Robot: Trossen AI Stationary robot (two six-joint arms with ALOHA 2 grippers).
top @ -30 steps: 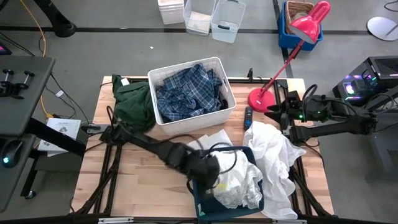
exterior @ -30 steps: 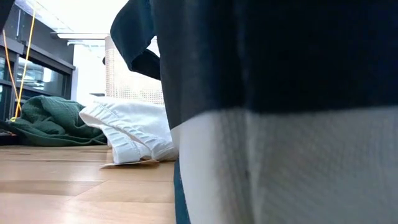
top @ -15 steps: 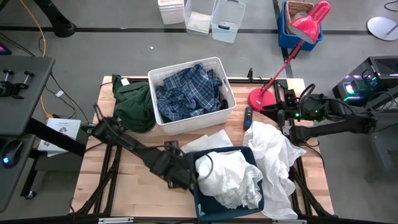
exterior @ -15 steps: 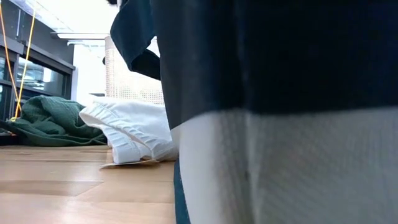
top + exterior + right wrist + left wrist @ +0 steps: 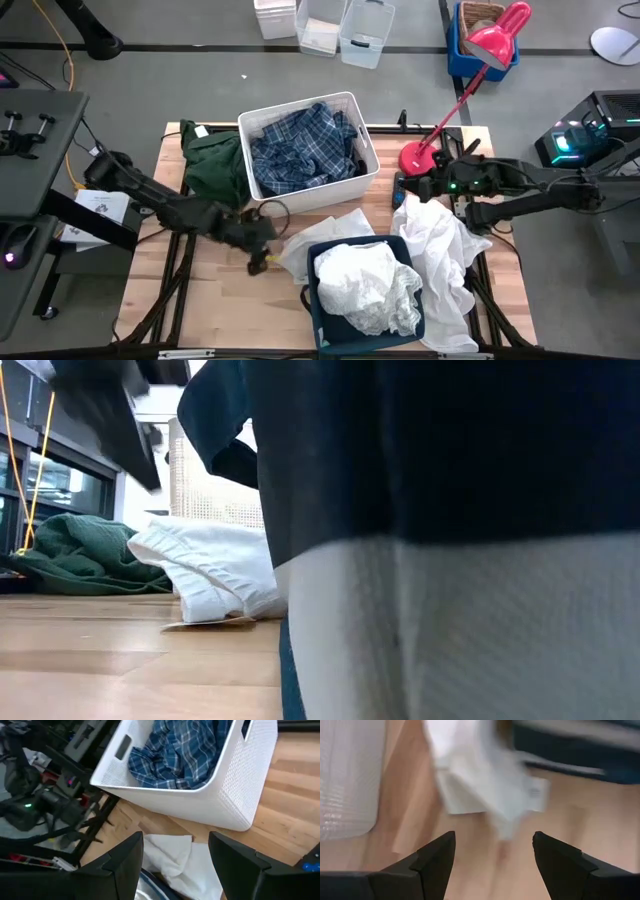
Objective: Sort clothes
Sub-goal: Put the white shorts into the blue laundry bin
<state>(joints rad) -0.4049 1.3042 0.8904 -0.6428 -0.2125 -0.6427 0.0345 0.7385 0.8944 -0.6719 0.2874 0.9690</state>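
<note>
While a second ago the left gripper [image 5: 258, 243] hung over the navy fabric bin [image 5: 325, 318] at the table's six o'clock edge, the high view now shows it pulled away toward nine o'clock, over bare wood, jaws apart and empty, with a crumpled white garment [image 5: 365, 285] heaped in that bin; the drop looks finished, so one more white piece counts as sorted. At twelve o'clock the white plastic perforated bin [image 5: 300, 203] holds the blue-and-white plaid shirt [image 5: 300, 148], the dark green garment [image 5: 215, 165] lies bunched at its nine o'clock side, and a loose white garment [image 5: 440, 250] sprawls at four o'clock under the right gripper [image 5: 412, 187], which moves toward nine o'clock, part open and empty, near the red desk lamp [image 5: 420, 160]. From the low view, a flat folded white cloth [image 5: 210, 580] and the green heap lie on the table, the navy bin's wall filling the rest. Left wrist view: both dark fingers [image 5: 437, 857] stand wide over wood, the folded cloth just ahead. Right wrist view: open fingers [image 5: 125, 855] frame the folded white cloth, the plaid-filled bin beyond. Judging by this, the green and remaining white pieces still need sorting.
</note>
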